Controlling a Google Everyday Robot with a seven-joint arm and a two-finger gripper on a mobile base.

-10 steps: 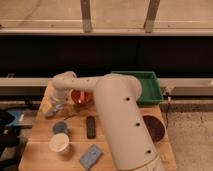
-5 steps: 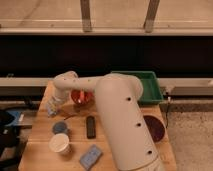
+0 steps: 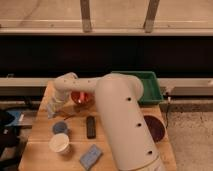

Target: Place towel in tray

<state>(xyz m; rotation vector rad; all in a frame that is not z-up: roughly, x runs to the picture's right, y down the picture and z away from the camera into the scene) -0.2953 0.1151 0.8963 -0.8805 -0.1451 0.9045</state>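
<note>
My gripper (image 3: 52, 110) is down at the table's left edge, left of the red bowl (image 3: 81, 97), with the white arm reaching across from the lower right. It is shut where the towel (image 3: 49, 114) lies. The hand covers most of the towel, so only a small pale blue-grey bunch shows at the tips. The green tray (image 3: 148, 86) stands at the back right of the table, far from the gripper and partly behind the arm.
In front of the gripper lie a round blue-grey disc (image 3: 60, 128), a white cup (image 3: 59, 143), a black bar-shaped object (image 3: 91, 126) and a blue-grey sponge (image 3: 90, 156). A dark purple bowl (image 3: 154, 128) sits at the right edge. The arm's bulk covers the table's middle right.
The gripper has closed at the table's left edge where the towel lies. The arm has barely shifted, and the other objects lie where they were.
</note>
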